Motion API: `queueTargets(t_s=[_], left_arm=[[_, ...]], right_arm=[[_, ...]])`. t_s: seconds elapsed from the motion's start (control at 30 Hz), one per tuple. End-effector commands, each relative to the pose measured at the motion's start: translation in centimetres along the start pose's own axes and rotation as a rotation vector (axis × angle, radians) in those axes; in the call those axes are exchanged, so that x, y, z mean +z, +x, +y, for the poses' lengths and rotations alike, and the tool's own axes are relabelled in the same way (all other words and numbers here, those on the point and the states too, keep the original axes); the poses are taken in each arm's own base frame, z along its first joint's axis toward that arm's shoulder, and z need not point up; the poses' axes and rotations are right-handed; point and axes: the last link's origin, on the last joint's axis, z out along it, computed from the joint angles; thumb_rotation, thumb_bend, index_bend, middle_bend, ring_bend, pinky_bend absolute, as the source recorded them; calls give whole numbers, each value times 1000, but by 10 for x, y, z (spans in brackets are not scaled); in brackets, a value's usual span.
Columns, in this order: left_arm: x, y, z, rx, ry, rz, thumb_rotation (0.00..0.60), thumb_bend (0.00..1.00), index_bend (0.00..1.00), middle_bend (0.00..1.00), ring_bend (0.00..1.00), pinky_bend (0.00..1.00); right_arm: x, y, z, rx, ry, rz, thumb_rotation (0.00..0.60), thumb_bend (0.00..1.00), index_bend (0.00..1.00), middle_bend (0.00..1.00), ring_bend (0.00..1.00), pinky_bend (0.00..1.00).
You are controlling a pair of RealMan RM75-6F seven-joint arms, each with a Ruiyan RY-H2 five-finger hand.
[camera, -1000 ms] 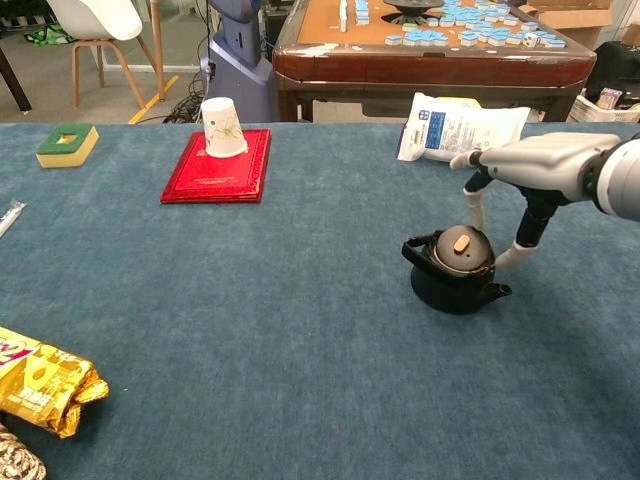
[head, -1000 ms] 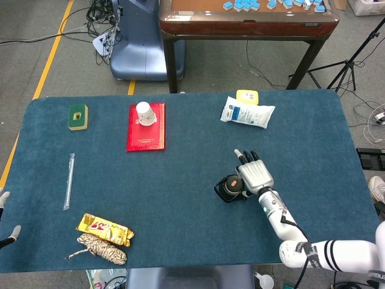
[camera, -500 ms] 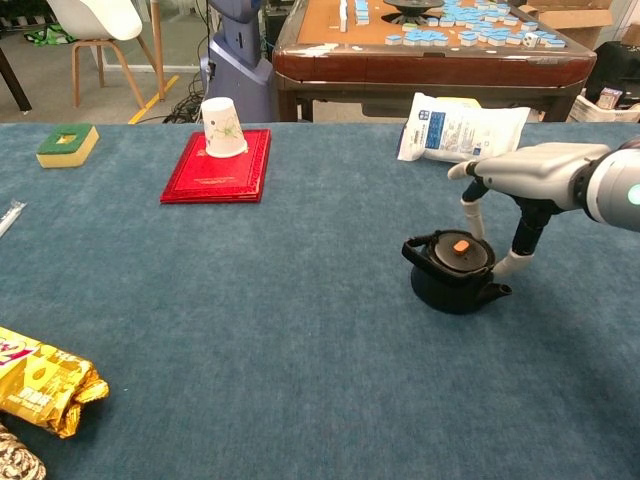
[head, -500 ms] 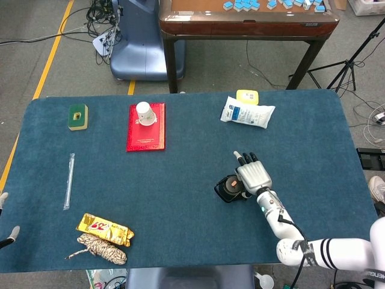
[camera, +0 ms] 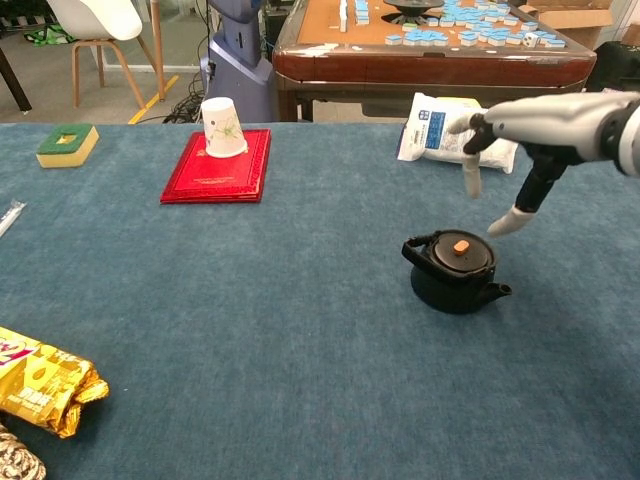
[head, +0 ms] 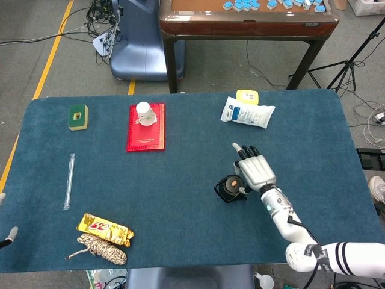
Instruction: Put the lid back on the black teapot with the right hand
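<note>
The black teapot [camera: 453, 277] [head: 229, 188] stands right of the table's middle, with its dark lid [camera: 459, 253] and orange knob seated on top. My right hand [camera: 520, 140] [head: 255, 171] hovers above and just right of the pot, fingers spread, holding nothing and clear of the lid. The head view shows the tip of my left hand [head: 7, 235] at the left edge; its state is unclear.
A white pouch [camera: 455, 128] lies behind the teapot near the far edge. A red booklet [camera: 218, 164] carries an upturned paper cup [camera: 223, 127]. A green sponge [camera: 67, 144], a plastic tube [head: 69, 180], a gold snack pack [head: 103, 229] and a rope bundle [head: 102, 248] lie on the left.
The lid settled flat on the teapot. My right hand let go of it and rose up and away.
</note>
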Motion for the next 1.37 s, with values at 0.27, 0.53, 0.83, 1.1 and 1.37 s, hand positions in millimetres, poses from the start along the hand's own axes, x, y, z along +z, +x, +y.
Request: queueTargets(t_s=[0.27,0.53,0.83,1.1,1.37], left_arm=[[11,3,13,-15,-24,-4,600,300,0,0,0,0],[34,1,31,-40,-63,-52,600,300,0,0,0,0],[43,14,74,-58,-169,-12,600,300,0,0,0,0],[35,21,104,-41,-231,8,600,300,0,0,0,0],[30,7,122,-3,-254,-20,600,300,0,0,0,0]], right_arm=[[-43,10,45,109,-35,154,600,112,390,0,0,0],[-115,-6,95,62,-128,254,600,256,319,0,0,0],[-200,-30,144,59,-260,342,600,261,315,0,0,0],[-242,-47,169,68,-321,351,600,261,315,0,0,0],[-249,-57,181,84,-327,344,600,261,315,0,0,0]])
